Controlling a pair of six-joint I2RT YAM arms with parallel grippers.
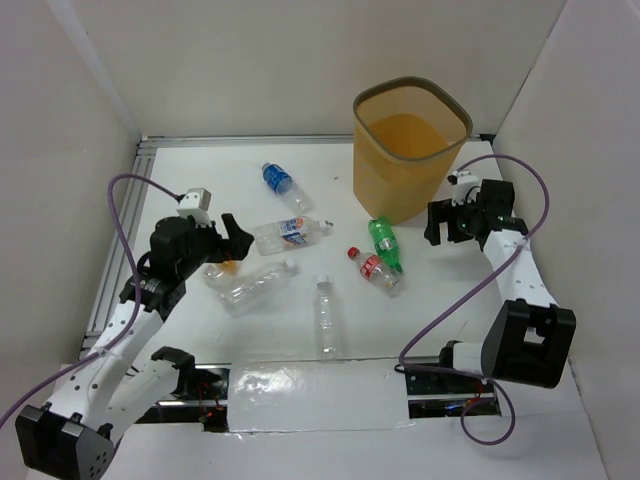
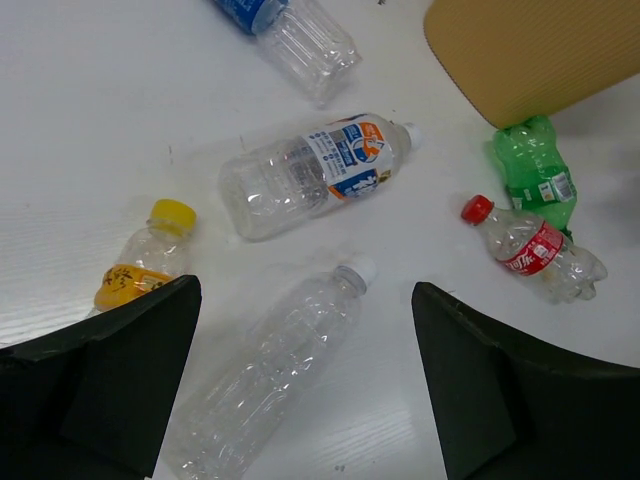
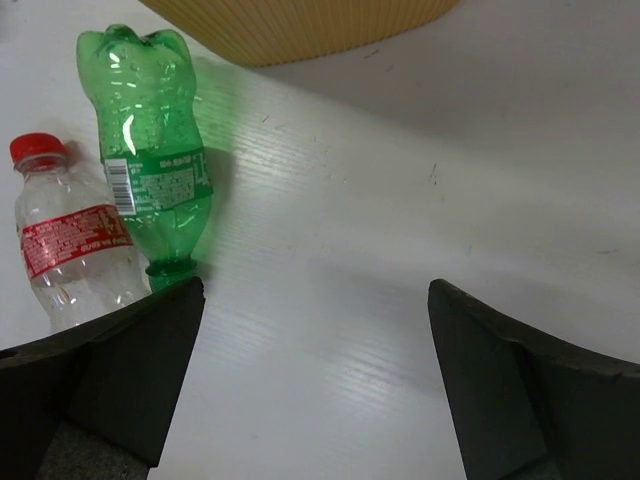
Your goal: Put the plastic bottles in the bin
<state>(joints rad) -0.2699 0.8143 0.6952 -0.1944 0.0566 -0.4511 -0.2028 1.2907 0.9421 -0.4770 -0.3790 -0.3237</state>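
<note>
Right now my left gripper hangs with its jaws spread wide and nothing between them. The clear white-capped bottle lies on its side directly under the gap, which I judge is the reason for the wide spread: it lets the fingers take the bottle across its body. A yellow-capped bottle lies just beside the left finger (close enough to get nudged, I would guess).

My right gripper is parted and empty too, over bare table. The green bottle and the red-capped bottle lie together just to its left. The yellow-orange bin stands upright near the far right corner, close to the right gripper and well apart from the left.
</note>
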